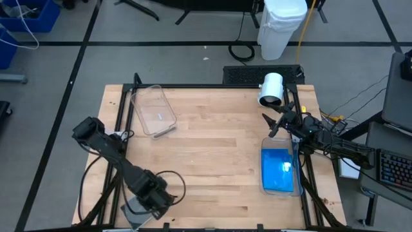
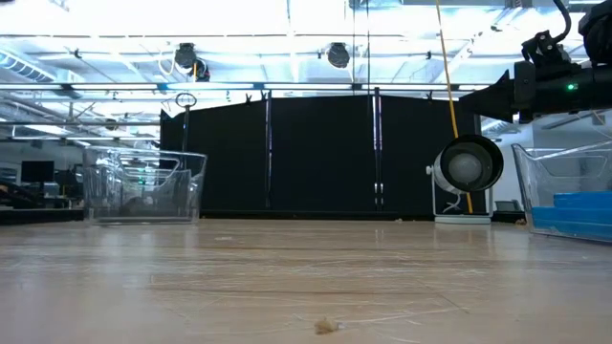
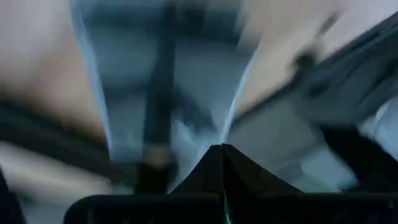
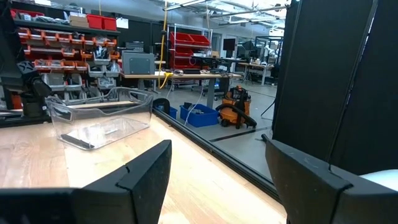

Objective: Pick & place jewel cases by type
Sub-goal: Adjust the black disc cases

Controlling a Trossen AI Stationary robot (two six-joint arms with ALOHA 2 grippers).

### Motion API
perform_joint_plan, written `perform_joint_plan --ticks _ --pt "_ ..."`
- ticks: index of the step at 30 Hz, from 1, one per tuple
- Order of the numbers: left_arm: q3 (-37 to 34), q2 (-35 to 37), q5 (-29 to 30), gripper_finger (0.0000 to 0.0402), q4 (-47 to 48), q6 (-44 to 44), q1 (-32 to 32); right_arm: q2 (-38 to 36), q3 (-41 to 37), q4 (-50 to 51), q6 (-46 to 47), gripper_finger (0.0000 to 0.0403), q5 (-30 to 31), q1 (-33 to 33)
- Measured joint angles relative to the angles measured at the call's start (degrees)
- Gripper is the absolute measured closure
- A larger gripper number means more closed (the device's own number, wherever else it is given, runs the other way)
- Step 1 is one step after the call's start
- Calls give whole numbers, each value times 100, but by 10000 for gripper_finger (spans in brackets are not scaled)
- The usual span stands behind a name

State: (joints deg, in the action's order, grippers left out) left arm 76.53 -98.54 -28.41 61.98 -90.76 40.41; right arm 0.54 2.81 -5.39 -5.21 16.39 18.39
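Note:
My left gripper (image 1: 147,201) is over the table's near left corner, shut on a grey, clear-fronted jewel case (image 1: 135,210). The left wrist view shows this case (image 3: 168,81) blurred, beyond the closed fingertips (image 3: 222,155). A clear tub (image 1: 280,171) at the right holds bright blue jewel cases (image 1: 278,169), which also show in the low view (image 2: 583,204). My right gripper (image 1: 270,124) hangs open above the table's far right, beside that tub, touching nothing. Another clear tub (image 1: 154,109) stands at the far left with something flat (image 4: 93,135) on its floor. My left gripper pinches the grey jewel case by one edge (image 3: 208,134) between its two fingers, coming from above and slanting down. The case spreads out beyond the fingertips. Blur hides which edge it is, and I cannot tell whether the case is clear of the table.
A white cylinder-shaped device (image 1: 271,89) stands at the far right edge, near my right arm. Dark frame rails run along the table's left (image 1: 119,122) and right (image 1: 302,174) sides. Bare wood (image 1: 212,148) lies between the two tubs.

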Motion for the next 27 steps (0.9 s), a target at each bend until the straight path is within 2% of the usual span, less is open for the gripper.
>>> perform_joint_plan --ticks 2,3,9,16,27 --pt "-162 0 -821 397 -257 -485 66 0 0 0 0 151 0 0" --pt "-208 0 -953 397 -383 -636 119 0 0 2 0 151 -1 0" --pt "-575 0 -260 397 -1347 -1388 366 0 0 2 0 151 -1 0" --pt "-1519 0 -602 397 -3138 -2417 410 0 0 2 0 151 -1 0" --pt "-2250 0 -564 396 -3220 -2890 546 0 0 2 0 151 -1 0"
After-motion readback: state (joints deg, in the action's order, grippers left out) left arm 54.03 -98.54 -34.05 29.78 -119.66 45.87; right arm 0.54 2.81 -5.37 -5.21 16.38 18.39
